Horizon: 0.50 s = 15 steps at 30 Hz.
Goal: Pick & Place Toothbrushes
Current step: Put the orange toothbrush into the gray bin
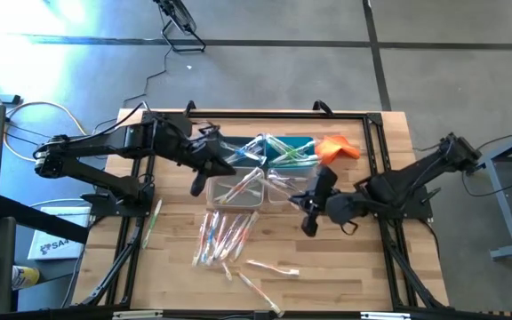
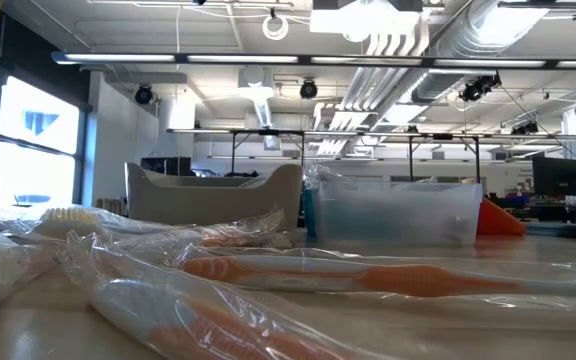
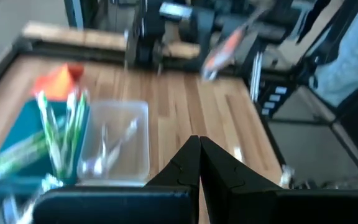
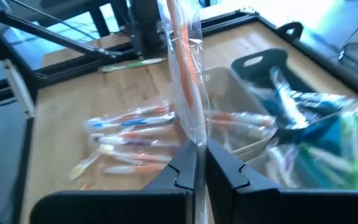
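An orange-handled toothbrush (image 4: 182, 56) in a clear wrapper stands pinched in the closed jaws of the right gripper (image 4: 201, 163), at the centre of the high view beside the clear bin (image 1: 238, 188). More wrapped toothbrushes (image 1: 225, 236) lie scattered on the desk (image 1: 345, 267) below centre. Green ones fill the teal bin (image 1: 293, 151). The left gripper (image 3: 199, 155), jaws closed and empty, hovers left of centre.

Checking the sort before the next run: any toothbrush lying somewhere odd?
Yes. One green toothbrush lies alone near the table's left edge, by the left arm's base, apart from the loose pile at the table's middle.
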Available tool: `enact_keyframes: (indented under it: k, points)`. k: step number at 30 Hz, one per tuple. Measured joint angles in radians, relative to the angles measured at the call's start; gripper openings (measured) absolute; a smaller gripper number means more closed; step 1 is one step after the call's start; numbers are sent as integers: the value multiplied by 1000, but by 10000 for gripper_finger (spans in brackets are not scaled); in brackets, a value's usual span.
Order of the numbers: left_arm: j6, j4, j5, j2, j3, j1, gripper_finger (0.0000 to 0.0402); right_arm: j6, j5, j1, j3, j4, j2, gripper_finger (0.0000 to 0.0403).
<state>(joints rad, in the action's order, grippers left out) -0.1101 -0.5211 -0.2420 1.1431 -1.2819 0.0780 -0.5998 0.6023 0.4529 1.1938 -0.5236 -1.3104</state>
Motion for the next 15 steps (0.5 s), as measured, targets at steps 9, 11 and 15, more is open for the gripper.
enact_keyframes:
  k: [9, 11, 15]
  points:
    - [8, 176, 1, 0, 0, 0, 1, 216, -4, -109, 0, 154, 18, 8]
    - [8, 200, 1, 0, 0, 0, 1, 265, -8, -130, 0, 197, 23, 8]
    - [8, 270, 1, 10, 0, 0, 1, 345, -35, -168, 0, 291, 27, 8]
